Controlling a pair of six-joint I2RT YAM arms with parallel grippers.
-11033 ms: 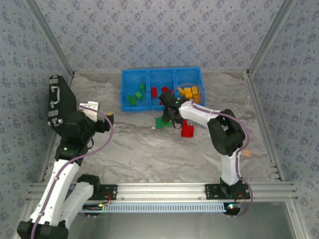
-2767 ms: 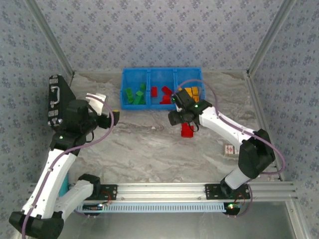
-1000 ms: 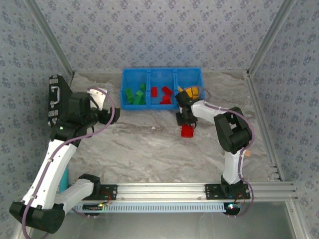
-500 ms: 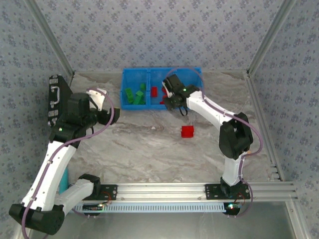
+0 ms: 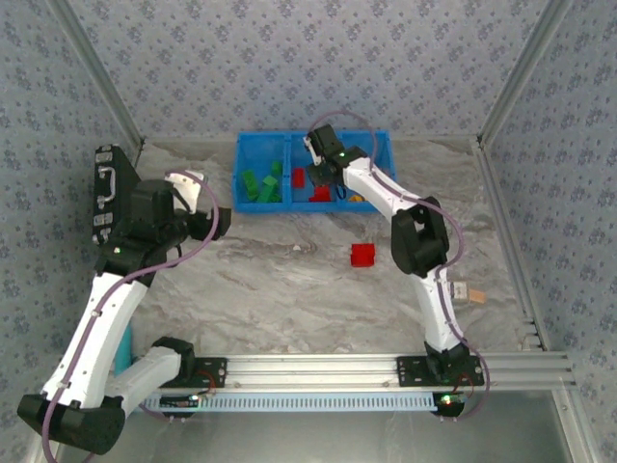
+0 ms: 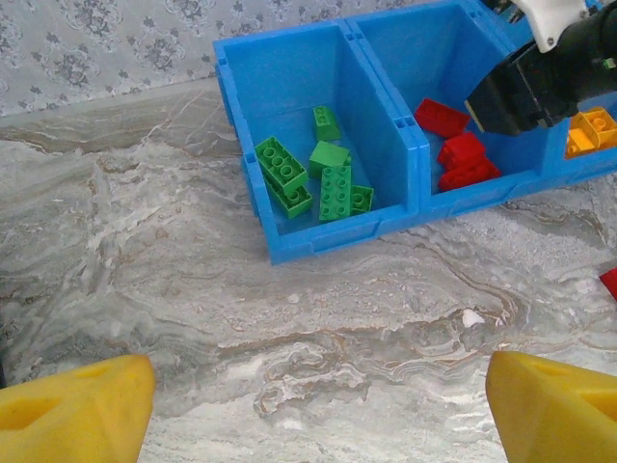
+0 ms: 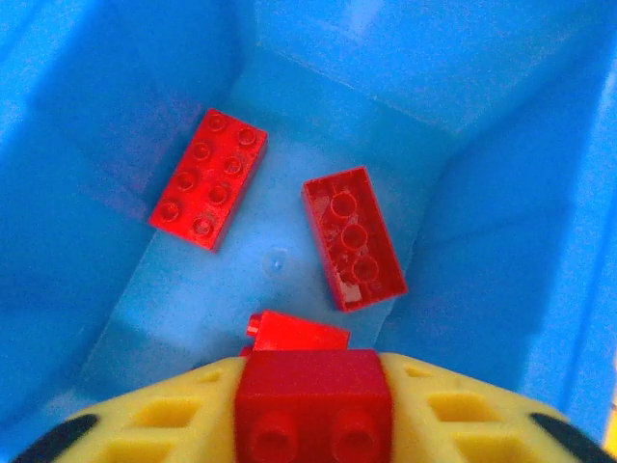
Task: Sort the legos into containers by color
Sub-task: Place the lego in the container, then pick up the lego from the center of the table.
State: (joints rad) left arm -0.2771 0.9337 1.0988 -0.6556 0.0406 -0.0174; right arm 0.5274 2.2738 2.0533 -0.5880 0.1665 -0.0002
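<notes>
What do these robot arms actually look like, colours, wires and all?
Both the left arm and right arm are slim white tubes joined by chunky black joints, each trailed by a looping purple cable. The pincer fingers are yellow wedges.

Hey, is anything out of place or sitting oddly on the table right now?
A stray red brick lies on the table, outside the blue bin. In the middle compartment, a flipped red brick rests hollow side up.

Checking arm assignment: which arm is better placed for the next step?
Right. The right gripper holds a red brick directly over the middle compartment, where other red bricks lie. The left gripper is open, back from the bin.
</notes>
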